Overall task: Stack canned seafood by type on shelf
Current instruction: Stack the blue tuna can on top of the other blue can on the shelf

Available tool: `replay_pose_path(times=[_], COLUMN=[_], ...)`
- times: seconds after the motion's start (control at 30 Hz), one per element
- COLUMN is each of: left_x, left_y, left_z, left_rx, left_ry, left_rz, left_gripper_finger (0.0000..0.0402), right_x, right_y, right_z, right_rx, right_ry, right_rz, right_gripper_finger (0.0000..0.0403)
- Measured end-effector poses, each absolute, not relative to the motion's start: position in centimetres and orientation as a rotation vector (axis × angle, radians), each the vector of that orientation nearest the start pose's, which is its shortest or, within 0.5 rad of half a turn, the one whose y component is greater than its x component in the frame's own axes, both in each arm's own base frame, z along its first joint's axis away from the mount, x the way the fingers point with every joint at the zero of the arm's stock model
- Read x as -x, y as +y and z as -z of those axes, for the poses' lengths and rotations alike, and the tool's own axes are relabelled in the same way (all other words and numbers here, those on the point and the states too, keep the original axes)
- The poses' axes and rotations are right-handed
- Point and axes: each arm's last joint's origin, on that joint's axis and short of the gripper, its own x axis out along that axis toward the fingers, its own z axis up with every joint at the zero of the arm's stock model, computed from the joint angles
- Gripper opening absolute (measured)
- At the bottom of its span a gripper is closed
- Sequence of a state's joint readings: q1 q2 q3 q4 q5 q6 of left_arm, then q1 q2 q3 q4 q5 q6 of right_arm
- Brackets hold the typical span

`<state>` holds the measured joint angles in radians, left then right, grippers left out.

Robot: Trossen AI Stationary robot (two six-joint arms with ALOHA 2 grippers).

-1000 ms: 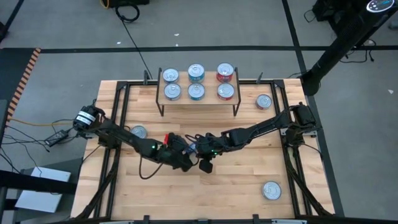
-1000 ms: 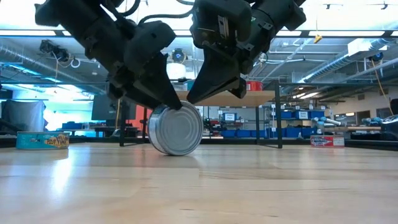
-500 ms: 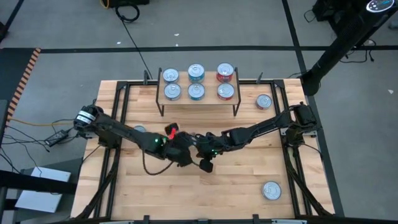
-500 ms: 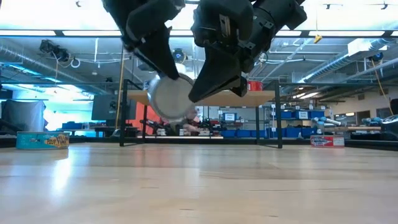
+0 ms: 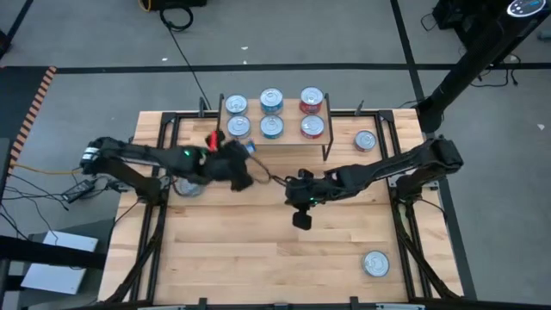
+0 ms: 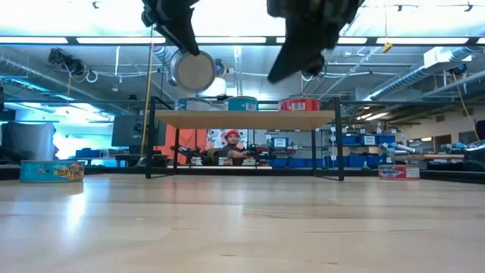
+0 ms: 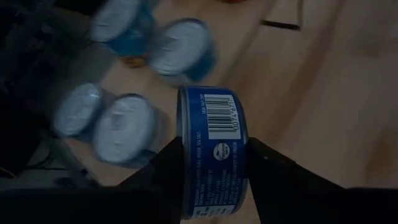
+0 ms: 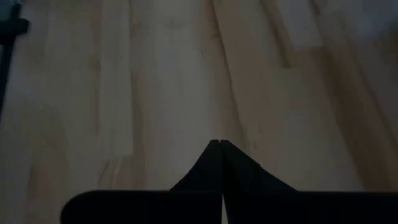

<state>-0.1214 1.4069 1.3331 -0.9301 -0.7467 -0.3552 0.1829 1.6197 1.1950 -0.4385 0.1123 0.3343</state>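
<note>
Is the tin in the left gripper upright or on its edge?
On its edge. The blue-labelled tin sits pinched between the left gripper fingers with its side label facing the wrist camera; the low view shows its round face toward the camera.

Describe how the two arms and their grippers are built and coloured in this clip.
Both arms are dark, slender, jointed links with black cables along them and small green lights near the wrists. The left arm has a silver-white collar at its base and a red tab near the left gripper. The right gripper has flat black fingers tapering to a point.
</note>
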Motion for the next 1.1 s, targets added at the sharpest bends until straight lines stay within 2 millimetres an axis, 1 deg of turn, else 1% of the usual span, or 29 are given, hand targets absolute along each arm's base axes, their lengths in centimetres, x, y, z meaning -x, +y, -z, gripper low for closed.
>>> replay_pose_path(times=[0.1,0.2,0.3,0.4,0.47,0.57,0.7,0.9,1.1], left_x=[-26.3,-25.7,-25.3,-25.3,-25.6,-26.2,-26.9,-27.7,-27.8], left_y=[0.5,2.5,4.6,6.5,7.7,9.3,11.1,12.7,13.9], left_z=[-34.3,-35.1,-35.6,-36.0,-36.0,-35.7,-34.6,-33.1,-32.7], left_rx=[-0.113,-0.124,-0.148,-0.195,-0.235,-0.278,-0.317,-0.393,-0.411], left_ry=[0.788,0.781,0.783,0.776,0.783,0.796,0.857,0.962,0.982], left_rz=[-0.741,-0.766,-0.805,-0.841,-0.856,-0.865,-0.886,-0.957,-0.971], left_gripper_finger=[0.0142,0.0142,0.0142,0.0142,0.0142,0.0142,0.0142,0.0142,0.0142], right_x=[-33.2,-32.5,-31.6,-30.8,-30.4,-30.0,-30.0,-30.2,-30.2], right_y=[5.7,4.8,3.3,1.3,-0.3,-2.7,-4.9,-6.5,-7.9], right_z=[-26.2,-27.8,-29.3,-30.8,-31.5,-31.9,-32.6,-33.5,-33.6], right_rx=[-0.152,-0.138,-0.112,-0.087,-0.082,-0.088,-0.122,-0.083,-0.085], right_ry=[0.813,0.765,0.718,0.672,0.641,0.623,0.545,0.440,0.406], right_rz=[0.052,0.037,0.050,0.048,0.060,0.069,0.055,0.073,0.115], right_gripper_finger=[0.0002,0.0001,0.0001,0.0001,0.0000,0.0000,0.0000,0.0000,0.0000])
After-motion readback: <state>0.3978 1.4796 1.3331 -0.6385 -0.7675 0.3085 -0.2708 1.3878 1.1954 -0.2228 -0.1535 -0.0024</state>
